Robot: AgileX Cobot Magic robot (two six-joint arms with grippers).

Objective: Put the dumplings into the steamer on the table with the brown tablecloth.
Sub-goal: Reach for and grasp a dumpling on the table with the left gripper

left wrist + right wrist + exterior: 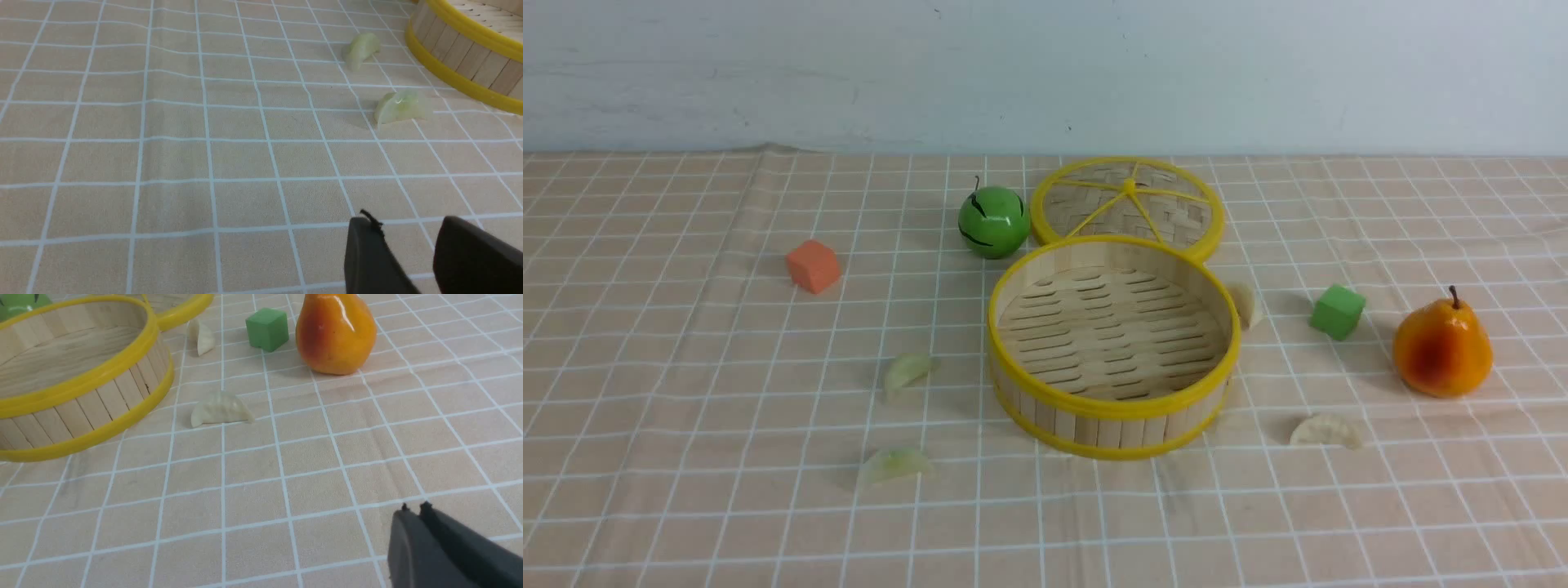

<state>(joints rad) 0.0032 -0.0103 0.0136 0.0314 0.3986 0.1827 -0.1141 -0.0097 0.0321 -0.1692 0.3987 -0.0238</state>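
Observation:
The round bamboo steamer (1112,408) with yellow rims stands mid-table on the brown tablecloth (686,506), with nothing inside. Two pale green dumplings lie to its left, one (907,369) nearer the basket and one (894,464) closer to the front. Two cream-white dumplings lie to its right: one (1245,304) against the far right wall, one (1326,430) at the front right. My left gripper (406,228) hovers open over bare cloth, short of the green dumplings (398,107) (361,50). My right gripper (412,508) is shut and holds nothing, well short of the white dumpling (220,409). Neither arm shows in the front view.
The flat woven lid (1127,204) lies behind the steamer, touching it. A green apple-like ball (992,220) sits left of the lid, an orange cube (813,265) further left. A green cube (1337,311) and an orange pear (1442,347) stand on the right.

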